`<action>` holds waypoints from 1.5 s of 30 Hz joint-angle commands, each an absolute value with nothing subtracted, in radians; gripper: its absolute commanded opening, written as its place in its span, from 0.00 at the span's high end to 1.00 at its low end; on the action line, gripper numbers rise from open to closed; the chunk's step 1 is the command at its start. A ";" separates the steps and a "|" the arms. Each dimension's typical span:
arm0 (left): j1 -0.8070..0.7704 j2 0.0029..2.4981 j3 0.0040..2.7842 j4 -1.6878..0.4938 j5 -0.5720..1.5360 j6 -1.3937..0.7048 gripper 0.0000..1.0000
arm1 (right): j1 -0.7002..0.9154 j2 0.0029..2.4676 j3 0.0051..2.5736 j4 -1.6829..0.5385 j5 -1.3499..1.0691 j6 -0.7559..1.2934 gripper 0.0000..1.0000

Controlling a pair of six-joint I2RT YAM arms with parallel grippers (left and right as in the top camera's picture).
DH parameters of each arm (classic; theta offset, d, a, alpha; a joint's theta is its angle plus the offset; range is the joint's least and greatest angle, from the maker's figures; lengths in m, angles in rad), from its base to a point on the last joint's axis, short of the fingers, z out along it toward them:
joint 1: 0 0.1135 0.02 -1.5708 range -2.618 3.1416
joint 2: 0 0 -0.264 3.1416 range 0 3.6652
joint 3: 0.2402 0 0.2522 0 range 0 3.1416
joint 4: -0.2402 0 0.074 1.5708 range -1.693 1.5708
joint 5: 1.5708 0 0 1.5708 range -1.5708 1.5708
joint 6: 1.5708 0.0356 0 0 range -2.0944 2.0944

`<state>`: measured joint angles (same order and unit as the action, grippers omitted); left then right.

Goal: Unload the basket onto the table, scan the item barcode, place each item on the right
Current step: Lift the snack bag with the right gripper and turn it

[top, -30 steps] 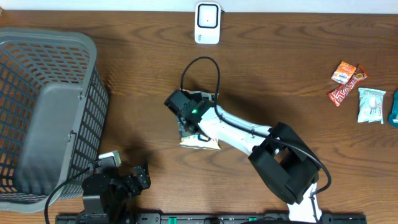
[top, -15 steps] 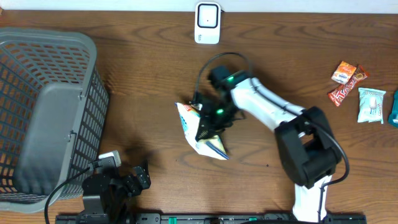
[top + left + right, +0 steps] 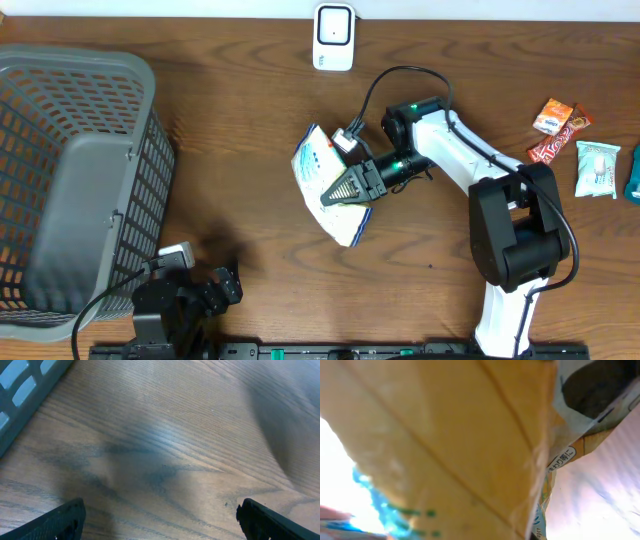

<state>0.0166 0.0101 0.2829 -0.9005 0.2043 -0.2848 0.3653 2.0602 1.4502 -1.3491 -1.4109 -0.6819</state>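
The item, a white and blue snack bag (image 3: pixel 322 178), hangs tilted over the middle of the table with my right gripper (image 3: pixel 352 186) shut on its right side. Its tan and blue packaging (image 3: pixel 445 435) fills the right wrist view and hides the fingers; no barcode shows there. A white scanner (image 3: pixel 333 37) stands at the table's far edge, beyond the bag. Near the front left my left gripper (image 3: pixel 222 287) rests low. In its wrist view the left gripper (image 3: pixel 160 512) is open over bare wood, both dark fingertips (image 3: pixel 62 519) wide apart.
A large grey basket (image 3: pixel 70 180) fills the left side. Several small snack packets (image 3: pixel 560 130) and a pale blue packet (image 3: pixel 597 168) lie at the right edge. The right arm's black cable (image 3: pixel 385 85) loops above the bag.
The right gripper closed on the bag, lifted it off the table and swung it up and right, turning its white face upward. The left arm has not moved.
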 commanded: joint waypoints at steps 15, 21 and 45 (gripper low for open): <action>0.018 0.005 0.278 -0.934 0.205 -0.278 0.02 | 0.331 2.058 1.451 -1.441 -1.562 -0.034 0.99; 0.018 0.005 0.278 -0.934 0.205 -0.279 0.02 | 0.301 2.058 1.451 -1.467 -1.562 -0.035 0.99; 0.018 0.005 0.278 -0.934 0.205 -0.279 0.02 | 0.289 2.058 1.451 -1.473 -1.547 -0.546 0.99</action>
